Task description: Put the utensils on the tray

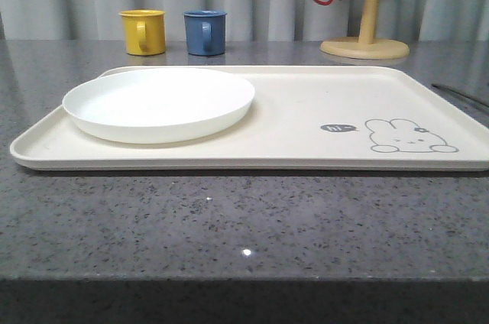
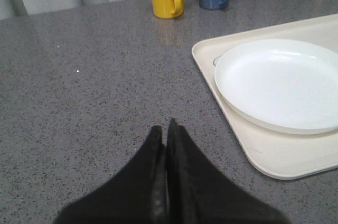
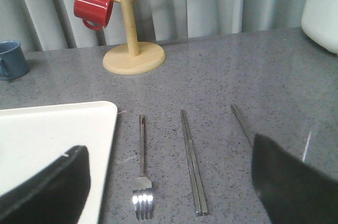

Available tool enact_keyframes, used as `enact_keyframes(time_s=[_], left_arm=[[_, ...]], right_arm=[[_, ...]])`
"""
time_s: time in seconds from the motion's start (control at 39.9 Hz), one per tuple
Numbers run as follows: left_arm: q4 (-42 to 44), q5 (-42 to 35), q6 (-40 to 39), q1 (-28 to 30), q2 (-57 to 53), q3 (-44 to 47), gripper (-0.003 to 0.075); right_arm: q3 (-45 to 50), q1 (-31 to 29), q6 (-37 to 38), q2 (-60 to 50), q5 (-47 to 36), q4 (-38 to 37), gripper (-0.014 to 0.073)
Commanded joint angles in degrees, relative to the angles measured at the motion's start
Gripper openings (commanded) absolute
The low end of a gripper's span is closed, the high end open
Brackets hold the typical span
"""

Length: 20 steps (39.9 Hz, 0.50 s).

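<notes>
On the speckled grey stone bench (image 3: 296, 65), beside the cream-white rectangular tray (image 3: 47, 139), lie a shiny silver four-tined fork (image 3: 142, 182) and paired straight metal chopsticks (image 3: 193, 163), parallel and together. The right gripper (image 3: 169, 192) has its jaws wide; the left gripper (image 2: 168, 129) has jaws pressed together, empty. Farther back stands a wooden mug tree (image 3: 129, 23).

Cream-white rectangular tray (image 1: 306, 137) with rounded corners and low raised rim, lying flat across the grey worktop, long side toward the front edge; grey rabbit drawing and small "hi" bubble printed near its front right corner. Beyond the tray's right edge, off it on the bare worktop: shiny silver fork (image 3: 142, 174), tines toward the front, just beside the rim; pair of straight chopsticks (image 3: 193, 163) lying together, roughly parallel to the fork; further right, a third slim metal handle (image 3: 242, 123), its end hidden.
</notes>
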Motion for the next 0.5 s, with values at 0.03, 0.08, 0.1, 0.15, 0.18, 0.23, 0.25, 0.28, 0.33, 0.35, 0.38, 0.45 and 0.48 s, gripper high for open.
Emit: enact_keyframes(time_s=[0.03,0.08,0.1,0.15,0.18,0.23,0.25,0.28,0.33,0.35,0.38,0.45,0.48], left_arm=[[-0.6,-5.4,-0.8,0.1,-7.0,1.0,-0.0018],[-0.6,-5.5,-0.8,0.1,-9.3,1.6,-0.0018],[-0.6,-5.5,-0.8,0.1,-9.9,1.6,-0.0018],[-0.6,-5.5,-0.8,0.1,-10.9,1.6,-0.0018],[-0.6,-5.5,-0.8,0.1,-11.1,1.6,-0.0018],[-0.6,-5.5,-0.8,0.1,-11.1,1.6,-0.0018],[-0.6,-5.5,-0.8,0.1,-11.1,1.6,-0.0018],[-0.6,-5.5,-0.8,0.1,-11.1,1.6,-0.0018],[-0.6,-5.4,-0.8,0.1,-11.1,1.6,-0.0018],[-0.6,-5.4,-0.8,0.1,-11.1,1.6,-0.0018],[-0.6,-5.4,-0.8,0.1,-11.1,1.6,-0.0018],[-0.6,-5.4,-0.8,0.1,-11.1,1.6,-0.0018],[-0.6,-5.4,-0.8,0.1,-11.1,1.6,-0.0018]], right_arm=[[-2.0,-0.3,-0.4,0.8,-4.3,0.0,0.0642],[-2.0,-0.3,-0.4,0.8,-4.3,0.0,0.0642],[-2.0,-0.3,-0.4,0.8,-4.3,0.0,0.0642],[-2.0,-0.3,-0.4,0.8,-4.3,0.0,0.0642],[-2.0,-0.3,-0.4,0.8,-4.3,0.0,0.0642],[-2.0,-0.3,-0.4,0.8,-4.3,0.0,0.0642],[-2.0,-0.3,-0.4,0.8,-4.3,0.0,0.0642],[-2.0,-0.3,-0.4,0.8,-4.3,0.0,0.0642],[-2.0,-0.3,-0.4,0.8,-4.3,0.0,0.0642],[-2.0,-0.3,-0.4,0.8,-4.3,0.0,0.0642],[-2.0,-0.3,-0.4,0.8,-4.3,0.0,0.0642],[-2.0,-0.3,-0.4,0.8,-4.3,0.0,0.0642],[-2.0,-0.3,-0.4,0.8,-4.3,0.0,0.0642]])
